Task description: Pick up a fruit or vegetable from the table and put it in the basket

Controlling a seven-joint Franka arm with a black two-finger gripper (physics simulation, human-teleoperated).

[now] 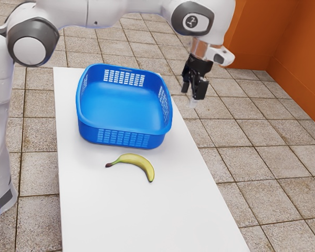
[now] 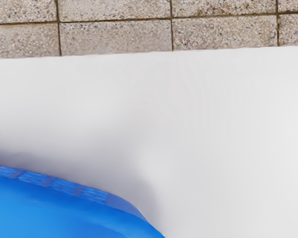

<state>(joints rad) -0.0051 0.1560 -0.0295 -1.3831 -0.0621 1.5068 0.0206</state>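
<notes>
Banana [image 1: 138, 159] on the table [image 1: 110, 210] near the blue basket [image 1: 124, 129], black gripper [image 1: 192, 94] to the basket's side at the exterior view's right, released, fingers apart, arm [image 1: 212, 26] bearing a round emblem [image 1: 190, 21], unreadable.

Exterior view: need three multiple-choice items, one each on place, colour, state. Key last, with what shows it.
1. Where is the banana?
A) on the floor
B) on the table, outside the basket
C) inside the basket

2. What colour is the basket?
A) blue
B) green
C) red

3. What state is the gripper in?
A) shut on the banana
B) shut on the basket's rim
C) open, holding nothing

Key:
1 B: the banana lies on the white tabletop, clear of the basket's wall.
2 A: its walls and bottom are blue throughout.
3 C: the fingers stand apart with nothing gripped between them.
</notes>
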